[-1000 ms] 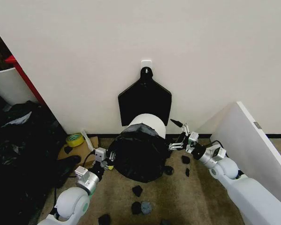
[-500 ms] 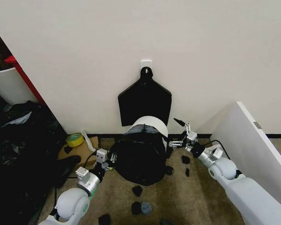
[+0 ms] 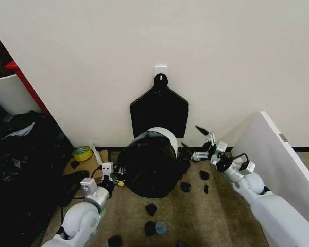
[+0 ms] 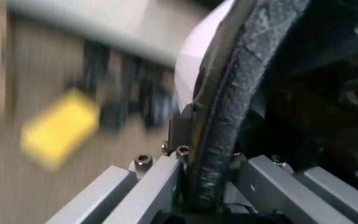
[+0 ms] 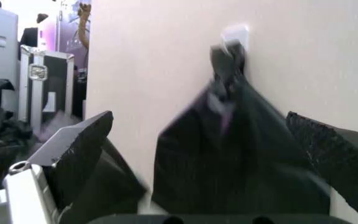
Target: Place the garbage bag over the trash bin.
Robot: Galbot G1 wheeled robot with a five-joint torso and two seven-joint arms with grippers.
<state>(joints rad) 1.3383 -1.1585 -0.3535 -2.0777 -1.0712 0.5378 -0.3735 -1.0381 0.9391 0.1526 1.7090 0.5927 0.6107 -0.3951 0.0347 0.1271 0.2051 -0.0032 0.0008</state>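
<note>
Nearest the robot, small black scraps (image 3: pixel 151 209) lie scattered on the carpet. Just beyond them the trash bin (image 3: pixel 163 136) lies tipped toward the robot against the wall, and the garbage bag (image 3: pixel 147 165) covers most of it: glossy black film is drawn over the near side, while a strip of white bin shows bare at the far top.

The step in hand appears to be drawing the bag's mouth down around the bin. To do it well, the bag edge on each side should probably be pulled evenly, so the thin film neither tears nor slips off the rim, and the light bin is not pushed along the floor.

The left gripper (image 3: pixel 115 177) sits low at the bin's left side; in the left wrist view (image 4: pixel 207 186) its fingers are pinched together on a rolled black edge of the bag, with the white bin wall right behind. The right gripper (image 3: pixel 202 142) hovers just beside the bin's right side, fingers spread wide and holding nothing; between them the right wrist view (image 5: pixel 204 154) looks at the bundle of bags (image 3: pixel 159 109) hanging from a wall hook (image 3: pixel 160 69) behind the bin.
</note>
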